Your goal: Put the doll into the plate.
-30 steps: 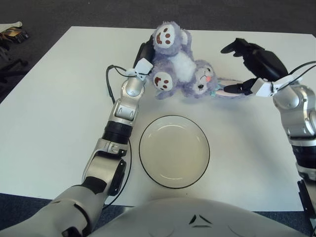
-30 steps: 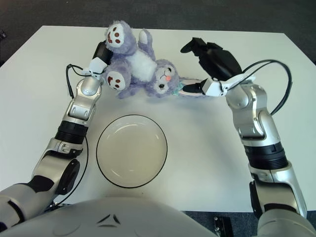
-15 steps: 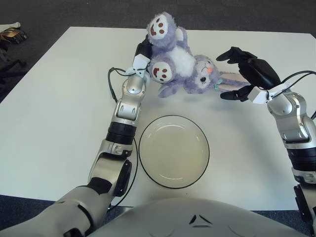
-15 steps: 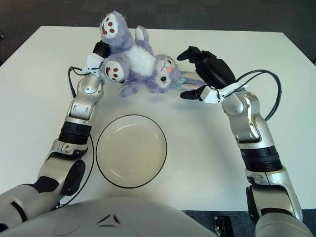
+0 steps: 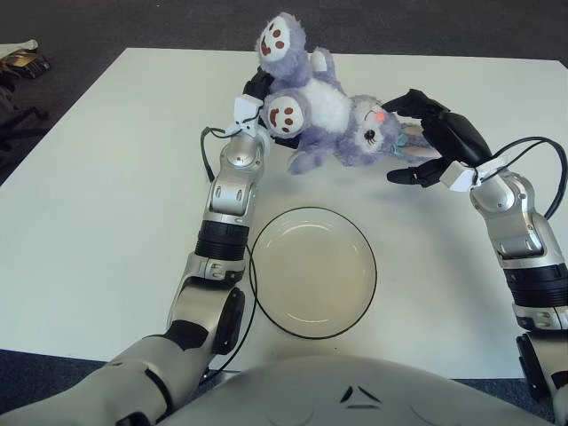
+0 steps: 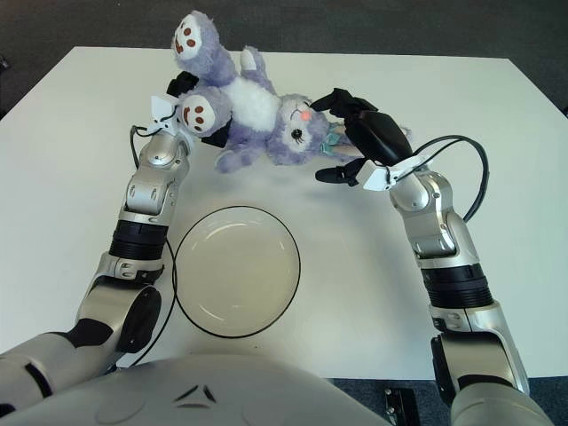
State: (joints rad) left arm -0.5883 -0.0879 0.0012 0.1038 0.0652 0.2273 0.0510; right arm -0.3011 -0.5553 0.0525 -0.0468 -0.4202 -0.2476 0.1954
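Only the left robot hand grasps the doll (image 5: pixel 328 111) near the counter's (image 5: pixel 89 222) far edge: left robot hand (image 5: pixel 257 111) at its legs, right robot hand (image 5: pixel 435 142) still open at its head. Once both hold it, move them evenly toward the plate (image 5: pixel 312 272), then lower.

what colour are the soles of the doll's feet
White with dark brown paw-print pads, on the purple doll; clearest in the left eye view.

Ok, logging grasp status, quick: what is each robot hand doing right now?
Left robot hand: closed on the doll at its legs.
Right robot hand: open around the doll's head end.
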